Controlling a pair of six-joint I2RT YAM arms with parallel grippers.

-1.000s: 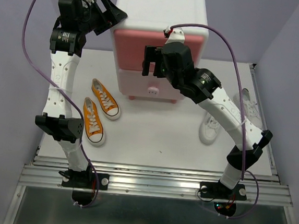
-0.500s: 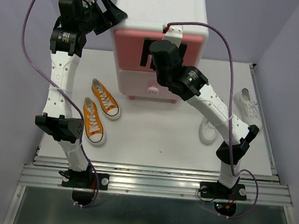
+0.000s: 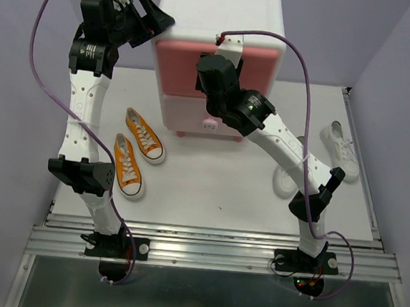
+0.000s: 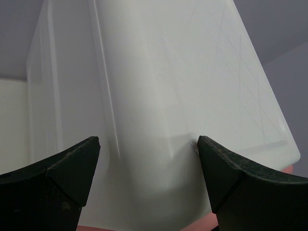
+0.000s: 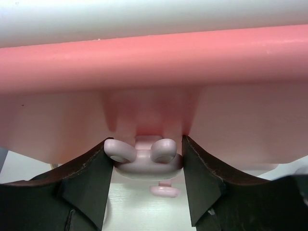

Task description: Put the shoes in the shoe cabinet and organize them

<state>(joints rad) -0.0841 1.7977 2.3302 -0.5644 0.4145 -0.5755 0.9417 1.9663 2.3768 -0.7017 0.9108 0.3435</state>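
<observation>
Right gripper [image 5: 144,159] clenched on the deeper pink upper drawer's bunny-shaped knob [image 5: 140,155] of the white boxy shoe cabinet [image 3: 221,11] at the desk's far edge; left gripper [image 4: 147,168] released, straddling its top corner.

A robot test cell is indicated: a white tabletop [image 3: 216,190] is enclosed by plain lavender walls [image 3: 15,108], with aluminium rails [image 3: 211,251] mounted at 6 o'clock.

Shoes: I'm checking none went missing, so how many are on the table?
4. Two orange shoes lie left of the shoe cabinet; two white shoes lie right, one partly hidden by the right arm.
</observation>
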